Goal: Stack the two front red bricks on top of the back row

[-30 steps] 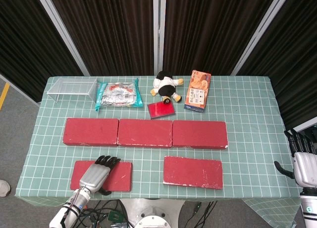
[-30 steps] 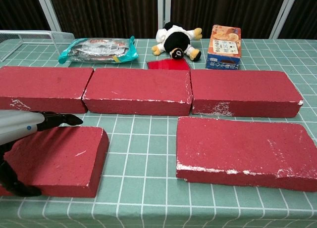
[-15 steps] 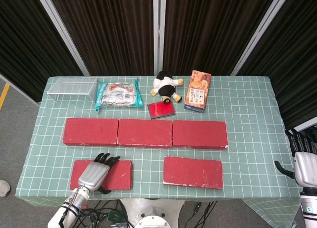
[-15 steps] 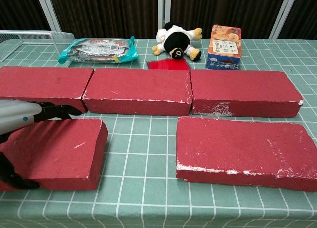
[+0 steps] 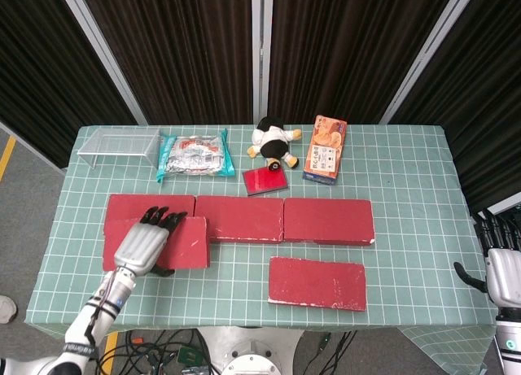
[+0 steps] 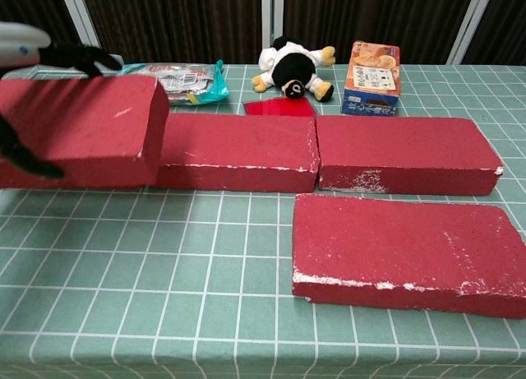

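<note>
Holding the left front brick (image 5: 167,241) in my left hand (image 5: 140,249), fingers closed over it; long axis runs left-right, overlapping the back row (image 5: 244,219) just beyond.

Lifted brick (image 6: 82,128): matt red, rough and grainy under your left hand (image 5: 145,243), white scuffs on the edges.
Front brick (image 5: 317,282): same coarse matt red, chipped white along the rim, well right of that hand.
Left hand: smooth silver shell, black fingers (image 5: 159,220).
Table cover (image 5: 407,196): matt green grid mat.
Snack bag (image 5: 194,154): glossy crinkled film, beyond the hand.
Toy (image 5: 275,143): soft plush.
Box (image 5: 326,148): printed card.
</note>
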You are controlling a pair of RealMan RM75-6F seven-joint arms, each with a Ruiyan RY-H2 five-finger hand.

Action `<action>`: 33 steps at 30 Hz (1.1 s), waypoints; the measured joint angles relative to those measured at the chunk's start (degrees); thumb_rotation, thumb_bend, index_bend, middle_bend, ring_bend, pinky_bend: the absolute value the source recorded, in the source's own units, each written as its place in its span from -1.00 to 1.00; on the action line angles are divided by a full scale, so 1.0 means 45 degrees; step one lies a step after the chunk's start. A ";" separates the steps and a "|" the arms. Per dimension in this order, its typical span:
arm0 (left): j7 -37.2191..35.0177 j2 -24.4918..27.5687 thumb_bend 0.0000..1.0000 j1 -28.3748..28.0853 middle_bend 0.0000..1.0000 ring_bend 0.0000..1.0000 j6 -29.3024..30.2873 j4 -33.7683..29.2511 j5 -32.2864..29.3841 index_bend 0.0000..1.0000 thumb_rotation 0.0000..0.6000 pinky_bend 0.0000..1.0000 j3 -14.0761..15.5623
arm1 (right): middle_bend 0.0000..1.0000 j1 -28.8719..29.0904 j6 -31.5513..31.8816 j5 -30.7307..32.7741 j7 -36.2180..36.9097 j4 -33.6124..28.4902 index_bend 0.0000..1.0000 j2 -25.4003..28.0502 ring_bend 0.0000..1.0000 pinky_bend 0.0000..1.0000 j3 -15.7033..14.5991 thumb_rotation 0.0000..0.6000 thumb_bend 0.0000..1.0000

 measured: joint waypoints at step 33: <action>-0.3696 -0.0931 -0.91 -0.4643 -0.55 -1.00 -0.5596 0.6087 -0.2343 -0.90 1.00 -1.00 0.0278 | -1.00 -0.0043 0.0357 -0.0087 -0.0685 -0.1152 -1.00 0.0788 -1.00 -1.00 0.0145 1.00 -0.68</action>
